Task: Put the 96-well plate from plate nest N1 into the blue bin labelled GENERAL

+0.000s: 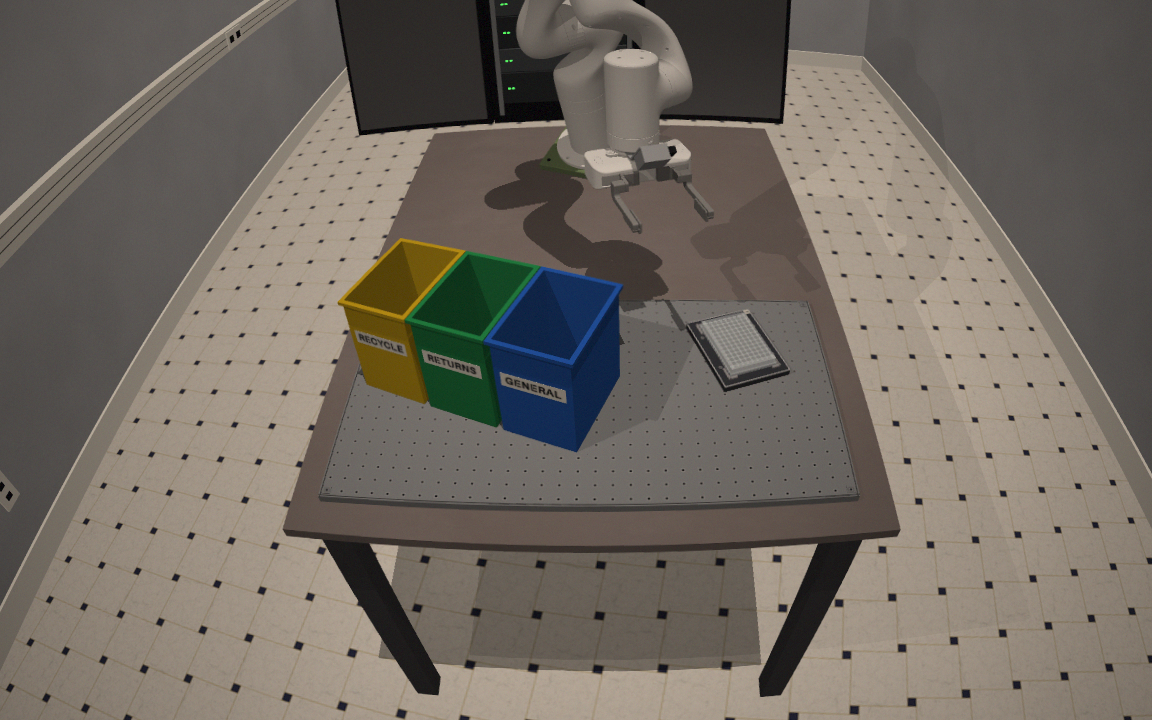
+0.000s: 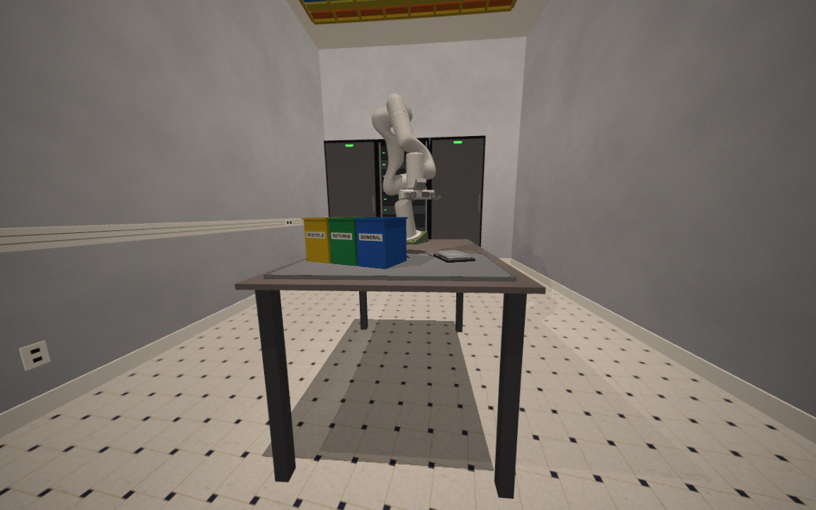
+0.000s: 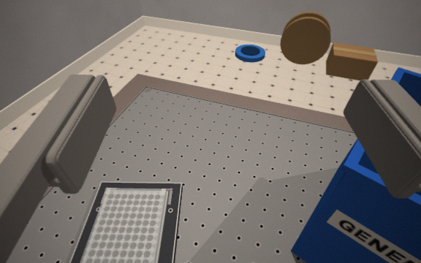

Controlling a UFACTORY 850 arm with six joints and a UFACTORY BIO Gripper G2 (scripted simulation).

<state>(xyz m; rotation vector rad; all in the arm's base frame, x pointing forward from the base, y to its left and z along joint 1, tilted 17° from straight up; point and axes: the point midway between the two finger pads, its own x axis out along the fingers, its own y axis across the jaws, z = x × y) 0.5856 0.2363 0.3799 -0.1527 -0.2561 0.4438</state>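
Note:
The white 96-well plate (image 1: 739,345) (image 3: 124,230) lies flat in the dark plate nest N1 (image 1: 727,383) (image 3: 170,234) on the right of the perforated board; both look small and flat in the exterior view. The blue bin labelled GENERAL (image 1: 537,407) (image 2: 382,248) (image 3: 327,219) stands upright to the left of the nest. The green RETURNS bin (image 1: 453,389) (image 2: 342,251) and the yellow RECYCLE bin (image 1: 388,367) (image 2: 317,249) stand upright beside it. My gripper (image 1: 674,223) (image 3: 229,136) is open and empty, high above the table behind the board, with the nest low between and below its fingers in the wrist view.
The perforated board (image 1: 696,465) (image 2: 449,278) (image 3: 232,146) lies on the brown table (image 1: 589,528). The three bins form a close row across its left half. On the floor beyond stand a blue ring (image 3: 239,55), a brown round object (image 3: 303,42) and a brown box (image 3: 349,67).

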